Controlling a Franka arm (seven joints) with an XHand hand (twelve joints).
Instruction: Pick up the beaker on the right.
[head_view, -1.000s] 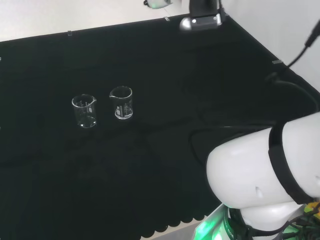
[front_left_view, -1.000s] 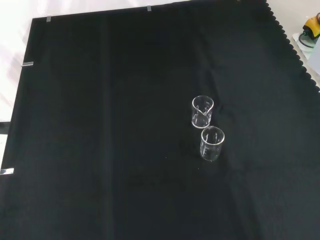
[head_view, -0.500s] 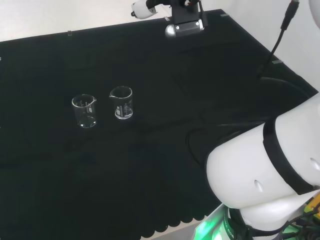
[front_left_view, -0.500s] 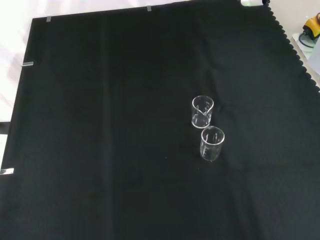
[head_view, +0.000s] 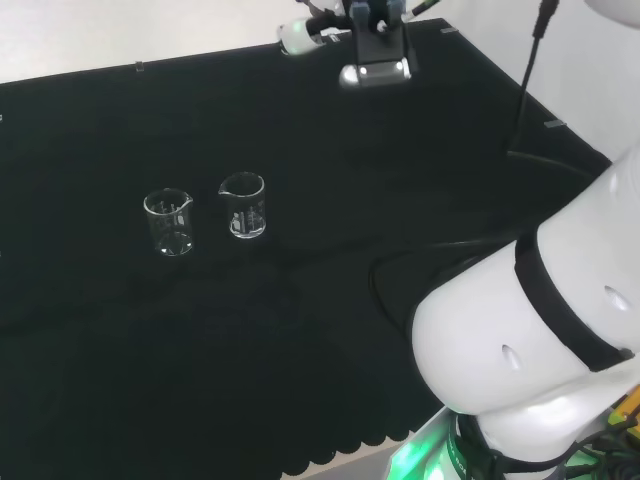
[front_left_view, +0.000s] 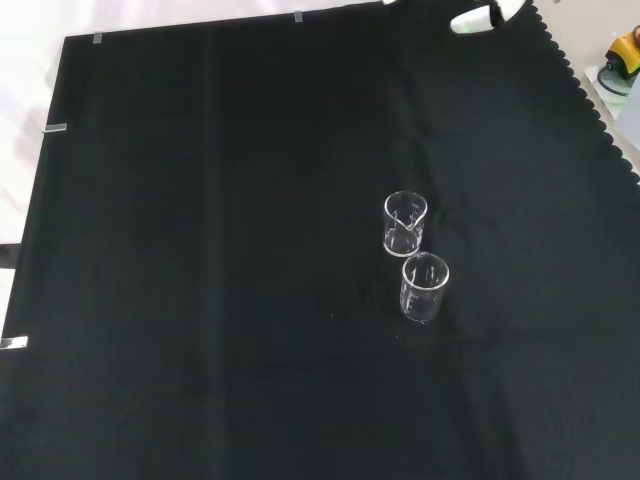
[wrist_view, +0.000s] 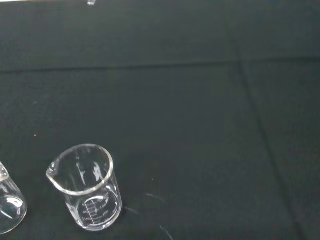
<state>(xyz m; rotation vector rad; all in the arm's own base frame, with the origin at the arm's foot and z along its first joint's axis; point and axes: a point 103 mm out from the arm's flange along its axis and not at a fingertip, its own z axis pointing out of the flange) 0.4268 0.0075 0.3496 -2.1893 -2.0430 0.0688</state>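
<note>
Currently, in your head view, two clear beakers are standing upright side by side on the black desk: the left beaker, then the right beaker. Your hand is hovering well apart at the far edge; you cannot tell how its fingers are set.

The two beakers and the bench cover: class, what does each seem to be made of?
Both beakers: clear glass or plastic, glossy; the cloth shows through them, with white printed scale marks. Bench cover: matt black cloth, creased, with a scalloped edge.
</note>
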